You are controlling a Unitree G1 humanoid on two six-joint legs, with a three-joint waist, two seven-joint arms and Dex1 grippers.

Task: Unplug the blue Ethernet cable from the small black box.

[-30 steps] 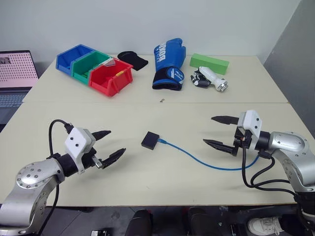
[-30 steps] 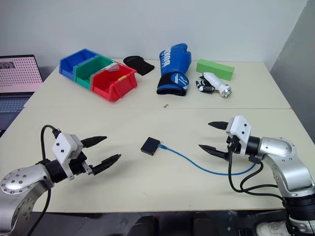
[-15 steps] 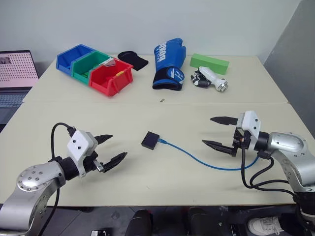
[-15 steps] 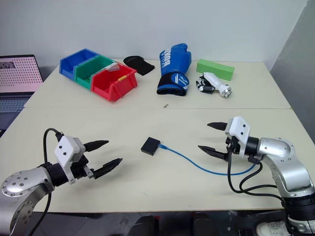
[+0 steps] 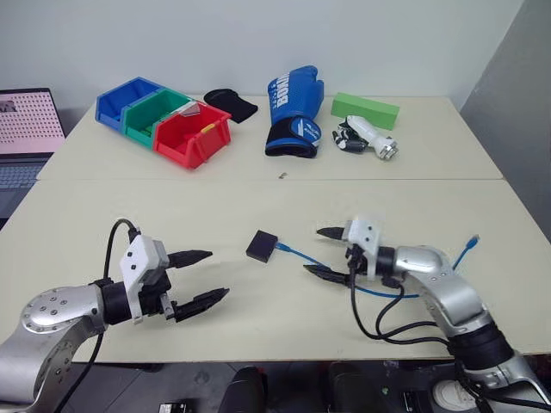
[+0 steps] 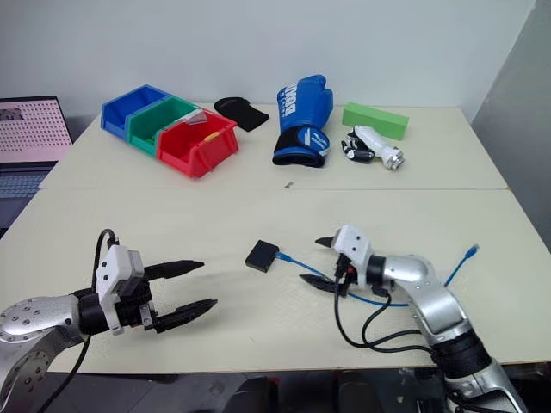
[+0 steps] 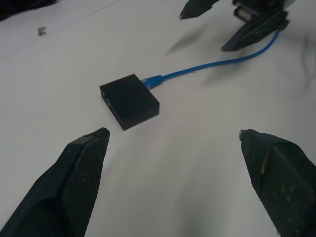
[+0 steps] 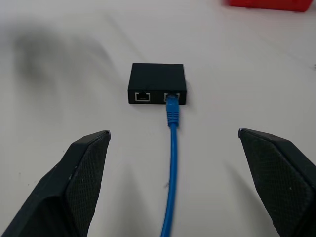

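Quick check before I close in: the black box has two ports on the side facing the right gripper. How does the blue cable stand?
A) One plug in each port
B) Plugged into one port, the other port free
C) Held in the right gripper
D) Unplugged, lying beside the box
B: in the right wrist view the blue Ethernet cable runs into one port of the small black box, the neighbouring port is free, and the open right gripper holds nothing.

On my pale table (image 5: 258,206): the small black box (image 5: 262,245) with the blue Ethernet cable (image 5: 303,257) plugged in; farther back, three coloured bins (image 5: 164,120), a black pad (image 5: 232,104), a blue boxing glove (image 5: 294,112), a green block (image 5: 365,109).
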